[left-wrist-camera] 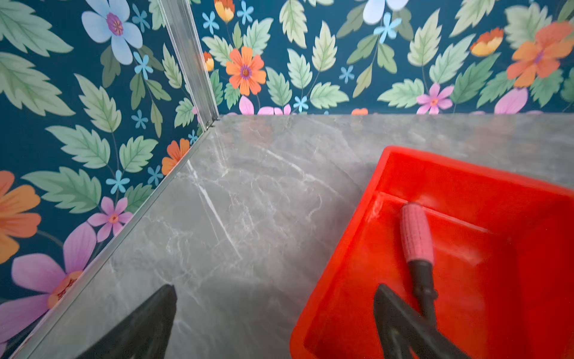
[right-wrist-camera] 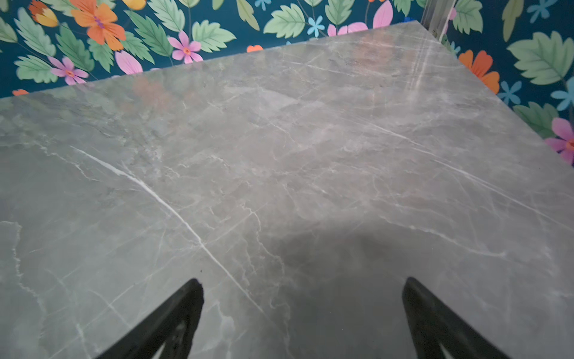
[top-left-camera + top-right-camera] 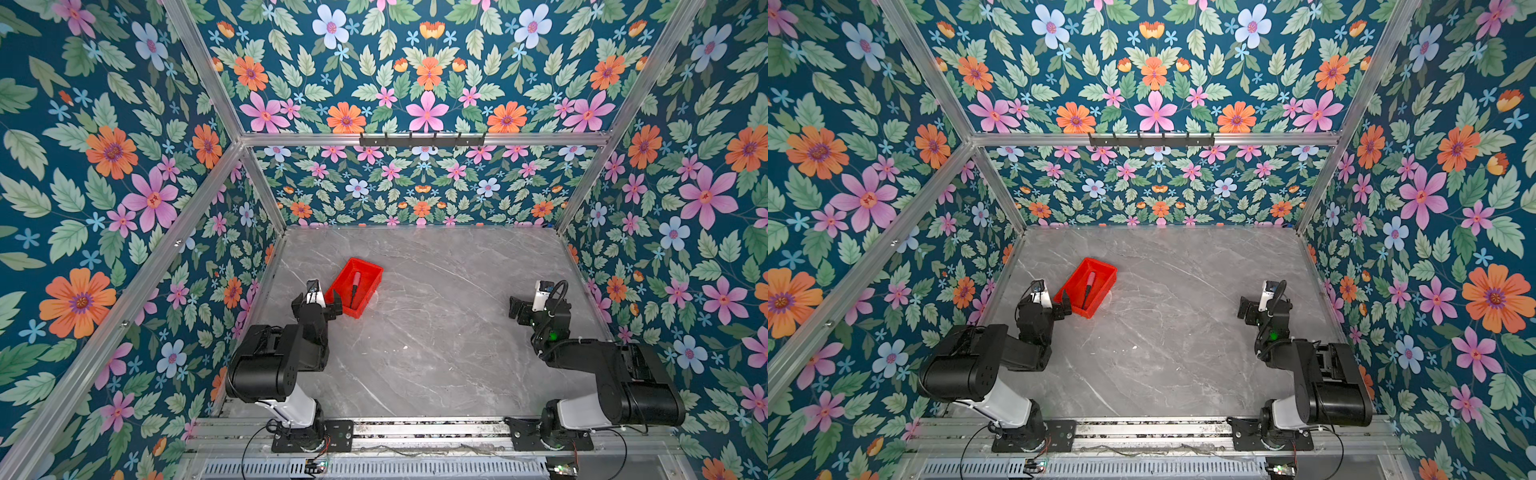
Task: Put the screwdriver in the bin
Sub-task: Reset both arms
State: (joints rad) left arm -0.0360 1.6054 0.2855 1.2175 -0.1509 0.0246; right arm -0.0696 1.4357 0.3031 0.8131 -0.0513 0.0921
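The screwdriver (image 3: 354, 289) (image 3: 1088, 289), with a pink handle and a black shaft, lies inside the red bin (image 3: 368, 293) (image 3: 1101, 293) at the middle left of the table. My left gripper (image 3: 316, 297) (image 3: 1044, 301) sits just in front of the bin's near corner and is open. In the left wrist view one finger of the left gripper (image 1: 275, 289) reaches over the bin (image 1: 351, 242) beside the screwdriver (image 1: 416, 233), and nothing is between the jaws. My right gripper (image 3: 538, 309) (image 3: 1264, 309) (image 2: 302, 282) hovers open over bare table at the right.
The grey marble tabletop (image 3: 436, 332) is closed in by floral walls on the left, back and right. An aluminium frame post (image 1: 192, 62) stands at the back left corner. A black hook rail (image 3: 422, 140) hangs on the back crossbar.
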